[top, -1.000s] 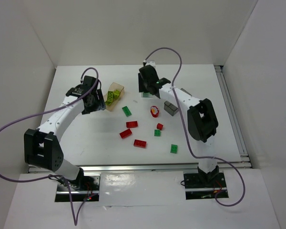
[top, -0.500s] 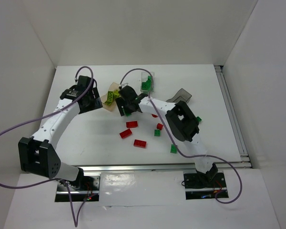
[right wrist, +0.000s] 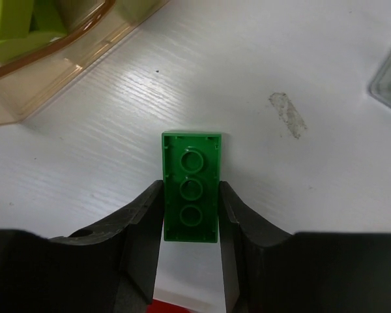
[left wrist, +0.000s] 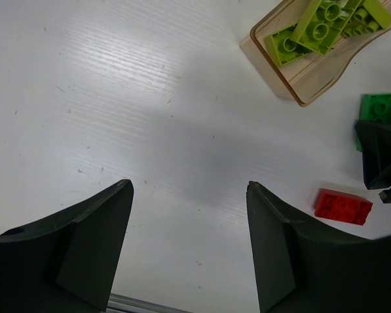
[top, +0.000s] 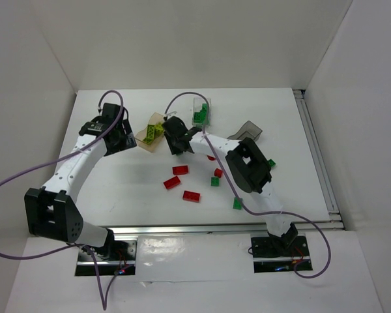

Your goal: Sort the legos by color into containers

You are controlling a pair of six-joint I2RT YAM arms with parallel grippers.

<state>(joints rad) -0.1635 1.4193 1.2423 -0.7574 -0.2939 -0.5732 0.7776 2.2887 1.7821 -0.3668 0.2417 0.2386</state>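
Green lego (right wrist: 191,195) shows three underside tubes in one row.

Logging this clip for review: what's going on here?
The right gripper is closed on a green brick lying on the table beside the orange box, which holds yellow-green bricks. The left gripper hangs open over bare table nearby, holding nothing. The clear box holds green bricks; red bricks lie loose.

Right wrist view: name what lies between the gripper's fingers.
A green brick, underside up on the table; the right gripper has its fingers touching both long sides. The right wrist view shows it.
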